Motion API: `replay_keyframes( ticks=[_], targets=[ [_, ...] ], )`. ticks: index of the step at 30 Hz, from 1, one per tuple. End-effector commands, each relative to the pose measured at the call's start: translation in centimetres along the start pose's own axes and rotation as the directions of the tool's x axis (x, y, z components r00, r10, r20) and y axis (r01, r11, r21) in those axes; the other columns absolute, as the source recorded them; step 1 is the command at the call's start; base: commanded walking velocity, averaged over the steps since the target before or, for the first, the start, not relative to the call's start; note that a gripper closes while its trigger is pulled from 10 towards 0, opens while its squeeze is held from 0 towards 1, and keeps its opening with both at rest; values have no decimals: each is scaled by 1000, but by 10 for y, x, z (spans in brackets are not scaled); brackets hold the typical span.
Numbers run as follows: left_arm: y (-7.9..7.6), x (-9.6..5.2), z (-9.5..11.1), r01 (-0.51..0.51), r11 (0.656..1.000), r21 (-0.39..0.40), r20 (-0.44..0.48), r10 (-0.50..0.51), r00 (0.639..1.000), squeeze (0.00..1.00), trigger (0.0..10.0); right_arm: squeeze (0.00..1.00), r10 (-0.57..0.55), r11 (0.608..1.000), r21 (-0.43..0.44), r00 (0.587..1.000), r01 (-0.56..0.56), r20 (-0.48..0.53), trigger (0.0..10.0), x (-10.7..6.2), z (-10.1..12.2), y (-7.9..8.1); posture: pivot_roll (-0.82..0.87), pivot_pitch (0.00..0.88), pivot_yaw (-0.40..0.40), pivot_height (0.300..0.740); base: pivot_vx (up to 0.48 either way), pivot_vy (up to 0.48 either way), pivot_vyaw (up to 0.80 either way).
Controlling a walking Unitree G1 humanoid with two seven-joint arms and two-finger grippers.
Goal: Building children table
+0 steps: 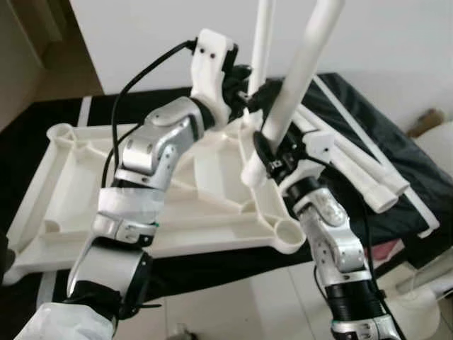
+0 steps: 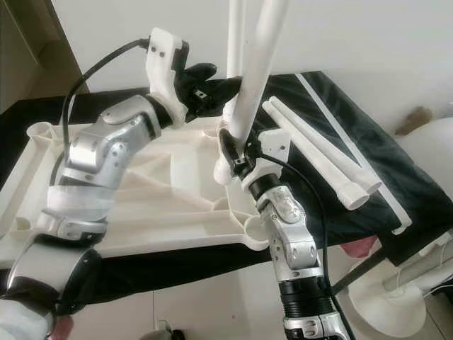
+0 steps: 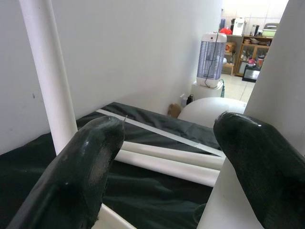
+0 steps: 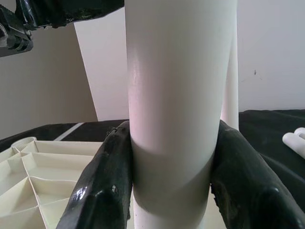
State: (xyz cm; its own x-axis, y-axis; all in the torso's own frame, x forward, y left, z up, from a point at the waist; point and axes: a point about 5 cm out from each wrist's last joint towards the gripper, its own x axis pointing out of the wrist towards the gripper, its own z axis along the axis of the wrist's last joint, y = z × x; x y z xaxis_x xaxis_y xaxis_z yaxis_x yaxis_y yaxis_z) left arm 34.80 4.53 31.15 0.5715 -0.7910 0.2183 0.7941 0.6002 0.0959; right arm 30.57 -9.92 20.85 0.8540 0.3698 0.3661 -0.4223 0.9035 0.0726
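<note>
Fingers: right [image 4: 109, 186] clamp leg [image 4: 176, 95] | left [image 3: 76, 176] apart | spare legs [image 2: 318, 159] beside tabletop [image 2: 163, 205]

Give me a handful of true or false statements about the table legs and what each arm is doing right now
1. The right gripper has its jaws clamped on a white leg. True.
2. The tabletop lies underside up, ribs showing. True.
3. The left gripper is shut on the thin upright leg. False: its jaws are open, that leg beside one finger.
4. Two spare legs lie on the dark cloth. True.
5. All four legs stand in the tabletop's corner sockets. False: the near socket is empty.
</note>
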Motion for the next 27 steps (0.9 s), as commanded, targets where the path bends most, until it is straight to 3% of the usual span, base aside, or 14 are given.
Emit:
replay_keyframes(
  ticks=[1,2,4,7,11,17,20,23,25,27],
  targets=[
    [-12,3,1,175,984,18,-3,-175,984,0,10000,0,19,1000,-5,999,-19,-33,10000,2,-5,4,-45,4,19,740,0,0,0],
    [-12,3,1,175,984,18,-3,-175,984,0,10000,0,19,1000,-5,999,-19,-33,10000,2,-5,4,-45,4,19,740,0,0,0],
    [8,-4,-4,84,995,52,-31,-82,996,0,10000,0,-32,999,-5,999,32,9,10000,0,1,-3,-48,0,26,740,0,0,0],
    [18,-11,-9,50,996,70,-54,-46,997,0,10000,0,-85,996,-4,996,85,36,10000,-2,5,-11,-52,0,30,740,0,0,0],
    [24,-22,-23,7,996,85,-98,2,995,0,10000,0,-172,985,0,983,173,66,10000,-3,9,-23,-52,0,32,740,0,0,0],
    [35,-36,-37,-90,991,103,-112,102,989,0,10000,0,-210,977,0,973,211,91,10000,-3,13,-27,-52,0,36,740,0,0,0],
    [45,-54,-50,-141,988,63,-136,148,980,0,10000,0,-219,976,7,971,220,98,10000,-3,14,-29,-50,0,36,740,0,0,0],
    [46,-63,-58,-139,988,67,-159,149,976,0,10000,0,-219,976,9,971,219,99,10000,-3,14,-29,-46,0,33,740,0,0,0],
    [40,-78,-76,-104,992,75,-217,118,969,0,10000,0,-214,977,15,971,214,102,10000,-2,14,-29,-38,0,24,740,0,0,0],
    [36,-81,-83,-84,994,74,-238,99,966,0,10000,0,-211,977,16,972,210,103,10000,-2,14,-29,-35,0,22,740,0,0,0]
  ],
)
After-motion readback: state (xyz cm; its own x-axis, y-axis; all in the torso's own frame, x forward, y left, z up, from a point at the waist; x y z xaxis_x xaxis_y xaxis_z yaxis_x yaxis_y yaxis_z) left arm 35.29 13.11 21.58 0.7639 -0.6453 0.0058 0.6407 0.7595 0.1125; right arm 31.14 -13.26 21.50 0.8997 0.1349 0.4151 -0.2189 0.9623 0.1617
